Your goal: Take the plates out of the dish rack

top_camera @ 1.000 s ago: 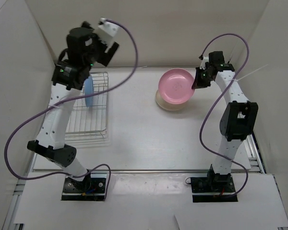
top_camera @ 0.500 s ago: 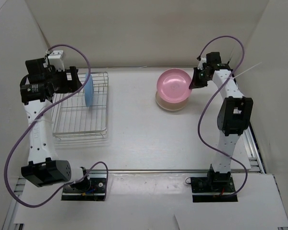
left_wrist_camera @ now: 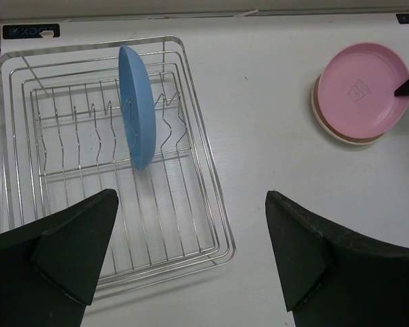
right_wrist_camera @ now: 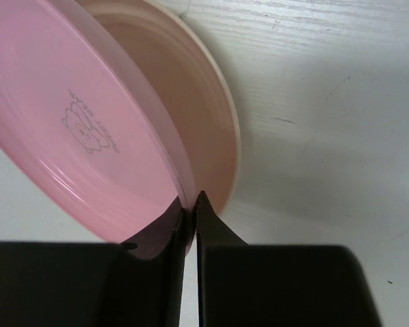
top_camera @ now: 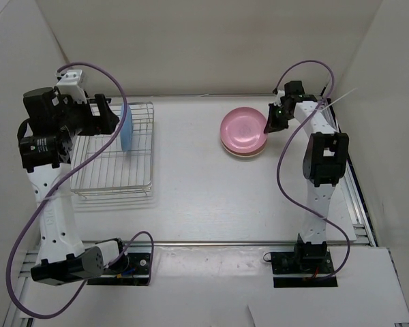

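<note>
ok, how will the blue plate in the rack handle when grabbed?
Blue plate looks rigid, probably light. It stands on edge between dish rack wires, so a sideways nudge may tip or roll it. Its smooth thin rim could slip in a pinch.

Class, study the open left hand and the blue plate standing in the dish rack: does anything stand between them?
Nothing visible does. The blue plate stands on edge in the dish rack, its upper rim free; the open left hand faces it across clear air.

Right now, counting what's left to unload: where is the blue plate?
The blue plate stands on edge in the dish rack, at the top view's left.
</note>
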Controlling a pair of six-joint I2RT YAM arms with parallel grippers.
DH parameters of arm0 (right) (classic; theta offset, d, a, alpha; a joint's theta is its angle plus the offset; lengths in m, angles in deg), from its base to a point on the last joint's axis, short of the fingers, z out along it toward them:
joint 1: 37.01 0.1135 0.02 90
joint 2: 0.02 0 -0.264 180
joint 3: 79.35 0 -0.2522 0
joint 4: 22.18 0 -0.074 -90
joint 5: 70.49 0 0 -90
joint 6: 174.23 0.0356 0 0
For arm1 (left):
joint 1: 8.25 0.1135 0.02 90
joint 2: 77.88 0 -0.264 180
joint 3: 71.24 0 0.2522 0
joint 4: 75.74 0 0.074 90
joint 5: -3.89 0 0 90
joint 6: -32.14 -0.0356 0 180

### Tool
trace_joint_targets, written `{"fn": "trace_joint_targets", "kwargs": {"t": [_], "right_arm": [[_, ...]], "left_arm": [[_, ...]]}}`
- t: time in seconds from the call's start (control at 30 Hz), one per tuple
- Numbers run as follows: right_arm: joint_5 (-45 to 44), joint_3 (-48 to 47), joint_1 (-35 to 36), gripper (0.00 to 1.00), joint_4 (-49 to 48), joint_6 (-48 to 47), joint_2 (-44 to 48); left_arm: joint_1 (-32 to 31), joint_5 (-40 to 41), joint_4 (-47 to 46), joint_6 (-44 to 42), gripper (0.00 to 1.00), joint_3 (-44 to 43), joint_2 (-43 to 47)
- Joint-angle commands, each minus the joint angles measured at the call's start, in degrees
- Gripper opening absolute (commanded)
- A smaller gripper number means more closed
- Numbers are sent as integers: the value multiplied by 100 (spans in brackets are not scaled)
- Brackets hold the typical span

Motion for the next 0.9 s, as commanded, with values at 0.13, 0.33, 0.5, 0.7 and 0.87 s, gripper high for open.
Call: {"fn": "trace_joint_targets", "kwargs": {"t": [0.13,0.33,0.5,0.7,0.87], "right_arm": [[-76,-370,-4,1,-212,-78,-84],[-14,-370,-4,6,-212,-78,-137],[-67,-370,49,8,-159,-78,-137],[-67,-317,49,12,-159,-131,-137],[-15,-185,102,23,-106,-184,-137]], "left_arm": [[-2,-266,155,97,100,-83,434],[-2,-266,156,97,100,-83,435],[-2,-144,103,97,100,101,540],[-2,-143,33,97,100,216,593],[-2,-143,33,149,100,216,593]]}}
